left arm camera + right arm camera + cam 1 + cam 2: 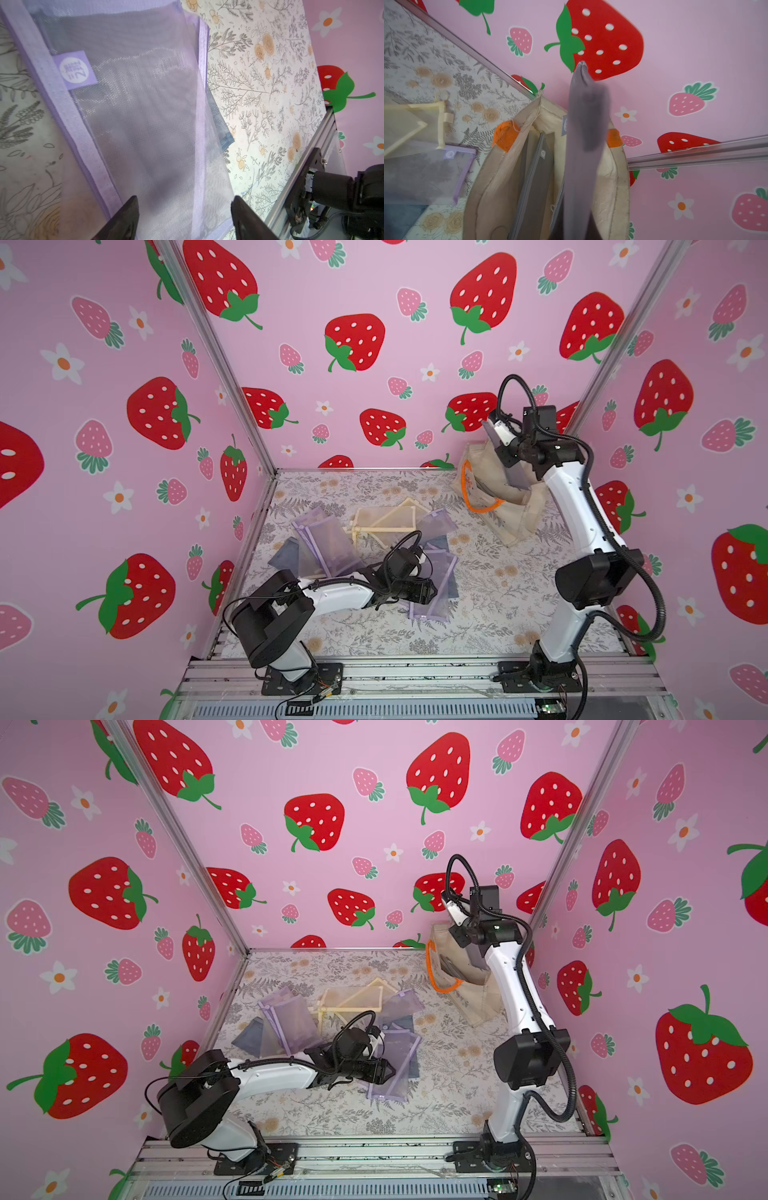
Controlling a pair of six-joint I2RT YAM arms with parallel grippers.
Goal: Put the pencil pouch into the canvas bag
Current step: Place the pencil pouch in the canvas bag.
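A: Holding anything, the right gripper (508, 458)?
B: A grey pouch (583, 133), pinched tight and tilted: one end sticks up past the gripper, the other points down at the open mouth of the bag (515, 522) just below it.
A: Anything in the bag?
B: A second pouch (533, 187), also grey, on edge beside the held one.
A: And the left gripper (184, 216)?
B: Spread wide, fingers (124, 218) apart just above a purple pouch (135, 104) lying flat on the table (259, 93) beneath.
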